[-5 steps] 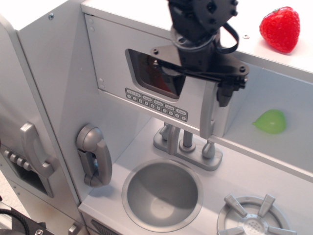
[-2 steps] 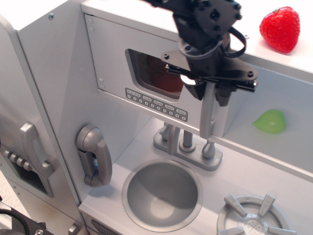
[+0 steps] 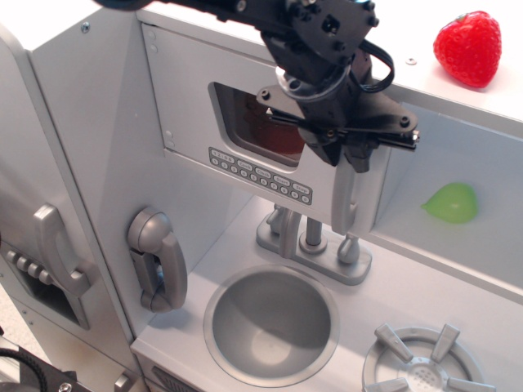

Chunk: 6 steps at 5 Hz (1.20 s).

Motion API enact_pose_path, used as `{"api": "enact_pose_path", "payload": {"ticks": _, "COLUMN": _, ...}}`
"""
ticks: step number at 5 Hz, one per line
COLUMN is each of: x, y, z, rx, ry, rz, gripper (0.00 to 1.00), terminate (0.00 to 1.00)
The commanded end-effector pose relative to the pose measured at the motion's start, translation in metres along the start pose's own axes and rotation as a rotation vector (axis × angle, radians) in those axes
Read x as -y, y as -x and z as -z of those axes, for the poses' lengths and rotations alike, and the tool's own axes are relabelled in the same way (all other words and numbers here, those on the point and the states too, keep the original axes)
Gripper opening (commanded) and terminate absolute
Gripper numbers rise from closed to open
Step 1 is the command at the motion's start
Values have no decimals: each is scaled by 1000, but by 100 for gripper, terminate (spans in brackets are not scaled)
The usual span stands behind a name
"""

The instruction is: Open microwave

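Observation:
The microwave (image 3: 245, 163) is the silver-grey door with a dark window (image 3: 257, 122) and a row of small buttons (image 3: 260, 173) below it. Its vertical silver bar handle (image 3: 345, 200) runs down the door's right edge. My black gripper (image 3: 349, 157) comes down from above and sits at the top of the handle, with one finger (image 3: 333, 153) on the left of the bar and one on the right, closed against it. The door lies about flush with the cabinet, and I cannot tell whether it is ajar. The white cavity is hidden.
A doorless white cubby to the right holds a green object (image 3: 451, 202). A red strawberry (image 3: 467, 47) sits on the cabinet top. Below are a faucet (image 3: 312, 238), a round sink (image 3: 271, 322) and a burner (image 3: 421, 363). A toy phone (image 3: 158, 260) hangs at the left.
The gripper has turned slightly over the top of the handle, and the fingers have drawn in onto the bar. The handle has shifted slightly left.

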State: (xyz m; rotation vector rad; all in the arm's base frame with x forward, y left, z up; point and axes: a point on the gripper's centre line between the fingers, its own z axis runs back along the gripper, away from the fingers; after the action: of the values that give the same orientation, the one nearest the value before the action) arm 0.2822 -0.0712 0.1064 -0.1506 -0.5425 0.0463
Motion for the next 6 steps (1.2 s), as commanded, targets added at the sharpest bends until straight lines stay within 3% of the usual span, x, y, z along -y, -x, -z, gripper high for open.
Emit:
{"api": "enact_pose_path", "payload": {"ticks": 1, "x": -7, "y": 16, "z": -23, "rx": 12, "ry": -7, "rz": 5, "gripper": 0, "terminate": 0}}
{"api": "enact_pose_path", "payload": {"ticks": 2, "x": -16, "y": 38, "z": -36, "rx": -3, "ry": -1, "rz": 61, "gripper": 0, "terminate": 0}}
{"api": "enact_pose_path", "payload": {"ticks": 3, "x": -30, "y": 56, "z": -55, "rx": -74, "ry": 10, "rz": 120, "gripper": 0, "terminate": 0}}
{"api": "enact_pose_path", "payload": {"ticks": 4, "x": -44, "y": 69, "z": -68, "rx": -240, "ry": -21, "rz": 140, "gripper": 100, "terminate": 0}}
{"api": "enact_pose_path", "payload": {"ticks": 5, "x": -32, "y": 75, "z": -68, "rx": -309, "ry": -87, "rz": 120, "gripper": 100, "terminate": 0}}
{"api": "enact_pose_path", "payload": {"ticks": 6, "x": -5, "y": 69, "z": -60, "rx": -405, "ry": -89, "rz": 77, "gripper": 100, "terminate": 0}}
